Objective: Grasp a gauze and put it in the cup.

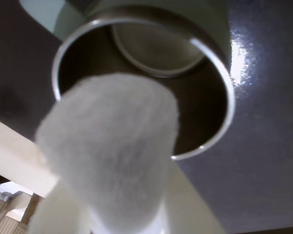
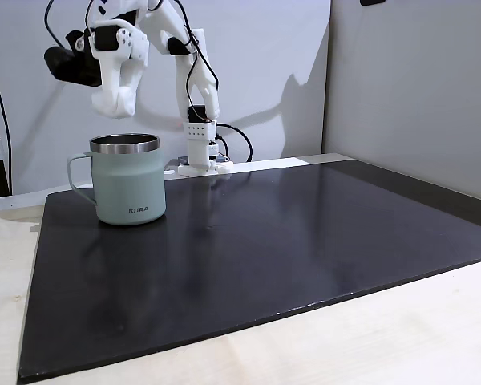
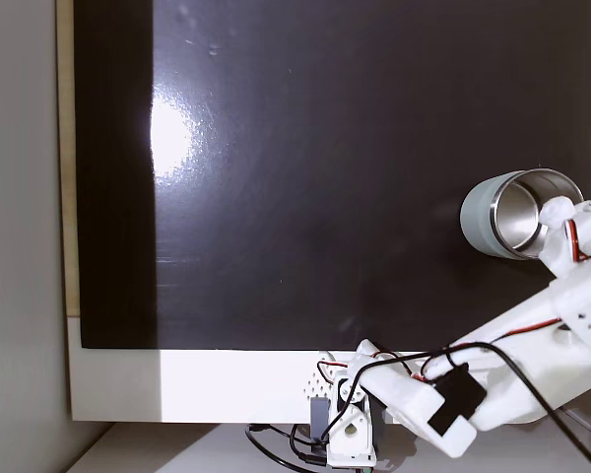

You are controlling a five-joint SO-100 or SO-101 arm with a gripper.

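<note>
White plastic gripper point(image 2: 118, 103) clamped on small white fabric gauze roll point(image 1: 112, 151), upper left of fixed view, above open steel-rimmed sage-green mug point(image 2: 128, 178). Transport step ending; next likely: centre, lower slightly, release.

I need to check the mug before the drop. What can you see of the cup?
The cup is a pale sage-green mug with a bare steel rim, a side handle and small dark lettering. It stands upright on the black mat, empty, its steel inside shining. The tool holds the gauze just above its mouth, not touching.
</note>
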